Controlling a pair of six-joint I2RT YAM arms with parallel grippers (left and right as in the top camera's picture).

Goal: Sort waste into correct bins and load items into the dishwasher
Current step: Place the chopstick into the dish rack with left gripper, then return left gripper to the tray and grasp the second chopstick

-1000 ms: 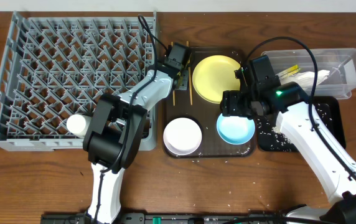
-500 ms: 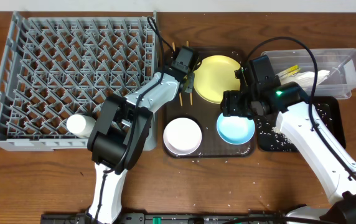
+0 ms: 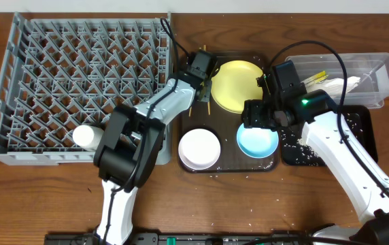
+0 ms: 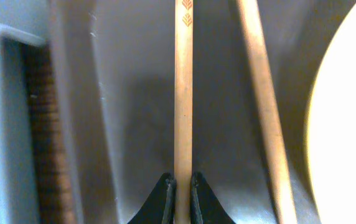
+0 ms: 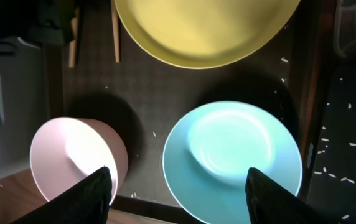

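My left gripper (image 4: 183, 177) is shut on one wooden chopstick (image 4: 183, 93) lying on the brown tray's left side; the other chopstick (image 4: 262, 106) lies just to its right, next to the yellow plate (image 4: 352, 124). Overhead, this gripper (image 3: 205, 82) sits at the plate's (image 3: 235, 85) left edge. My right gripper (image 5: 178, 171) hangs open above the light-blue bowl (image 5: 231, 155), with the cream-white bowl (image 5: 78, 155) to its left. A white cup (image 3: 86, 136) lies in the grey dish rack (image 3: 79, 82).
The brown serving tray (image 3: 228, 167) holds both bowls and the plate. At the right, the clear tub (image 3: 378, 64) holds a white napkin (image 3: 341, 85) and a yellow-green sachet (image 3: 315, 79). The black tray (image 3: 358, 129) has rice scraps (image 3: 303, 146).
My left gripper shifted slightly right over the tray's left side and closed on the chopstick. The right arm has stayed where it was.
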